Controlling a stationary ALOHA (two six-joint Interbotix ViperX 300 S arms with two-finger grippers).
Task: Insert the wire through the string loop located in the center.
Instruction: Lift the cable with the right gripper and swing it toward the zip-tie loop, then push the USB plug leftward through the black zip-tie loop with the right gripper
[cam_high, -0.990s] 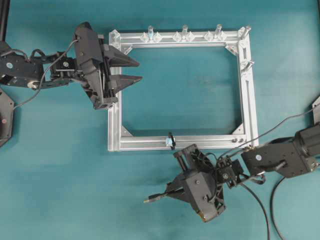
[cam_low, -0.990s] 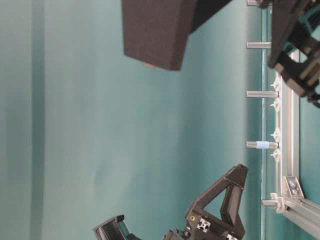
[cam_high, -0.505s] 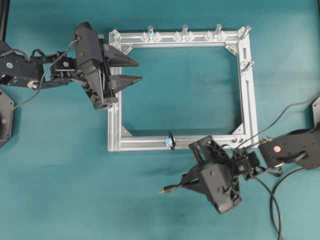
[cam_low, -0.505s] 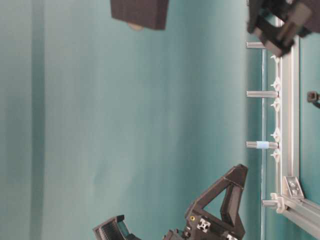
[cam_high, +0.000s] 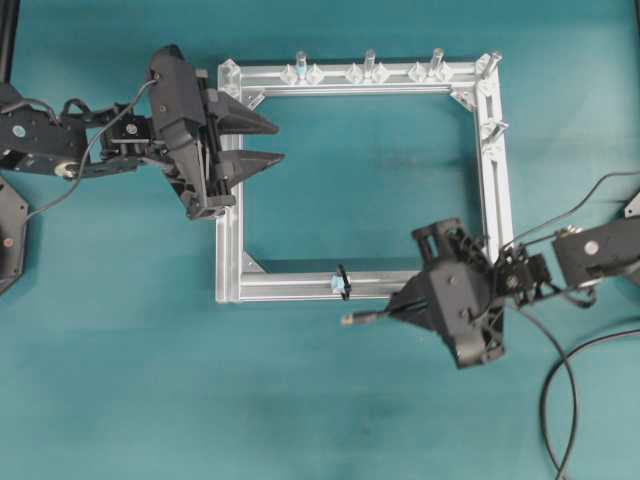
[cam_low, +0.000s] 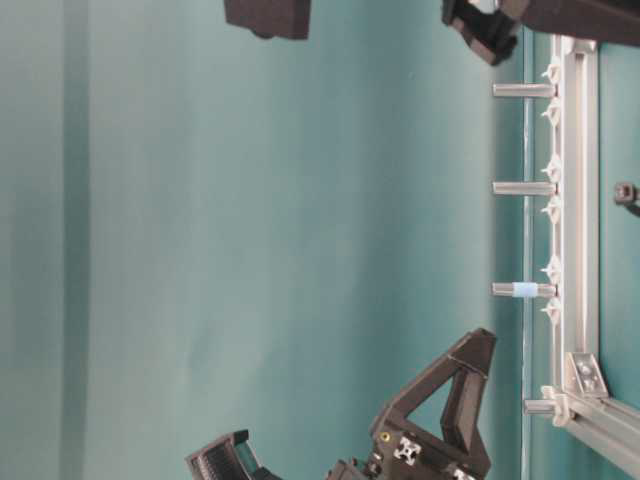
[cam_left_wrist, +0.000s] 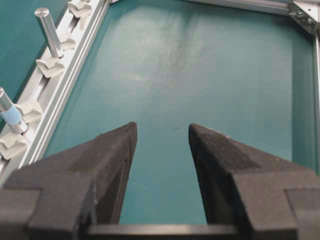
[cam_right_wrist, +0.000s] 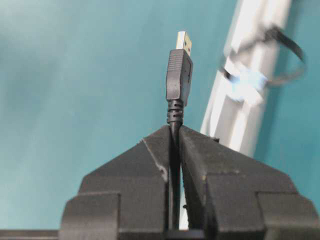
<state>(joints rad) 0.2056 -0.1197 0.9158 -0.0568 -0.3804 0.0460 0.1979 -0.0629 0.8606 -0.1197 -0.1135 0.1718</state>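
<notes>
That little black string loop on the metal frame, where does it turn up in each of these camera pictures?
Overhead: the string loop stands on the aluminium frame's bottom rail, near its middle.
Table-level: only a dark bit of it at the right edge, beyond the frame's rail.
Left wrist: not in it.
Right wrist: upper right, blurred, around the rail.
Shared landmark: the aluminium frame.

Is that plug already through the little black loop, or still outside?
Outside. The wire plug's tip sits beside the string loop, not inside it.
</notes>
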